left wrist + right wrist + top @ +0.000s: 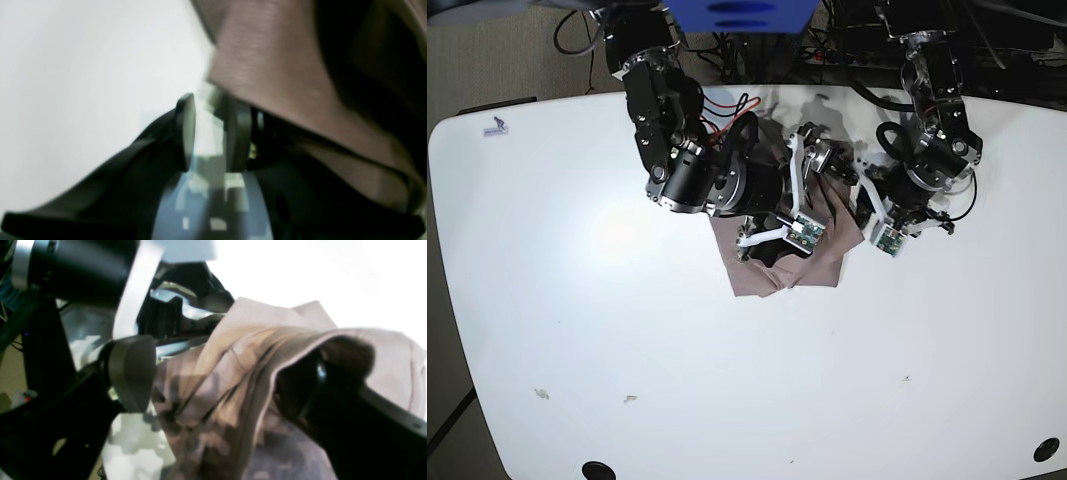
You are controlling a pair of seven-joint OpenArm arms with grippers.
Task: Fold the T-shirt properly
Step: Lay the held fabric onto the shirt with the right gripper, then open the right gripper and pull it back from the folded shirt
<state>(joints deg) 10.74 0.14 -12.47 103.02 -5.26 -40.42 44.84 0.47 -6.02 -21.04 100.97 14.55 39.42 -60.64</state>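
You have the T-shirt [817,255] bunched in a heap near the middle of the table's [727,400] far edge, between the two arms. Your right gripper [230,380] stands wide, fabric draped over one finger [333,400] and running between both, not pinched. Your left gripper [210,133] stands narrow; cloth lies just beside its fingertips, but you cannot tell whether any is caught. The right arm sits directly over the heap, so it is nearer.

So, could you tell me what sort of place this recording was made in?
Most likely a robotics lab bench: two arms mounted at the back of a large white table, loose cables trailing behind them, and a single T-shirt as the test piece.
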